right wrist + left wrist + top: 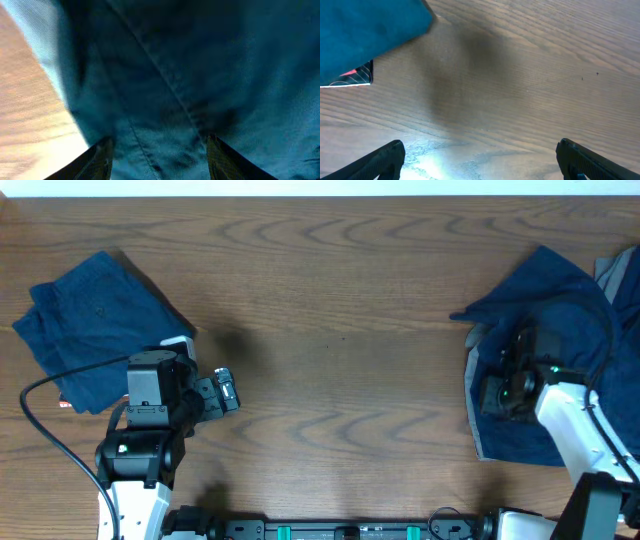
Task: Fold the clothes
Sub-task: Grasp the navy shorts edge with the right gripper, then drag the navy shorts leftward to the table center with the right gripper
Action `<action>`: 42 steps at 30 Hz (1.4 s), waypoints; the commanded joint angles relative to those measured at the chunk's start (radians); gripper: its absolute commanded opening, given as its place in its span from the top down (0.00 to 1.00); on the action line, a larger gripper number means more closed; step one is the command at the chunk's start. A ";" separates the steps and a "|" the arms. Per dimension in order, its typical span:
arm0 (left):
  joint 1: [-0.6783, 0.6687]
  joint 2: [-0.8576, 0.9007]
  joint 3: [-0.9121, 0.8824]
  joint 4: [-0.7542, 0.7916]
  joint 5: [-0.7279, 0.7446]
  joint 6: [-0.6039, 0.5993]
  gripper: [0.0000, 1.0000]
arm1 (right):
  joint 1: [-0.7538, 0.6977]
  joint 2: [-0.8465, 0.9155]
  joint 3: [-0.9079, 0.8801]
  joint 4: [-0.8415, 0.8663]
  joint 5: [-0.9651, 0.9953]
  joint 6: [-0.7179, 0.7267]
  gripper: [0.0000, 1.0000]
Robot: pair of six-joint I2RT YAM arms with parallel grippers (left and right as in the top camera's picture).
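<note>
Folded blue garment (90,330) lay near the left gripper (480,155), whose fingers were spread apart. The right gripper (157,147), fingers likewise apart, was over the crumpled blue heap (545,300).

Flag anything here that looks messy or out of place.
The dark blue garment at the right edge lies crumpled in a heap, with the right gripper over it. The folded blue garment at left looks tidy, though a striped label pokes out beneath it.
</note>
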 commanded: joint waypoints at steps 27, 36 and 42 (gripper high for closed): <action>0.002 0.021 0.021 0.000 0.010 0.013 0.02 | 0.008 -0.139 0.033 0.010 -0.041 0.064 0.99; 0.002 0.021 0.021 0.000 0.010 0.013 0.02 | 0.009 -0.296 0.214 -0.121 -0.319 -0.109 0.99; 0.002 0.021 0.021 0.000 0.010 0.013 0.02 | 0.012 -0.367 0.378 -0.138 -0.638 -0.194 0.99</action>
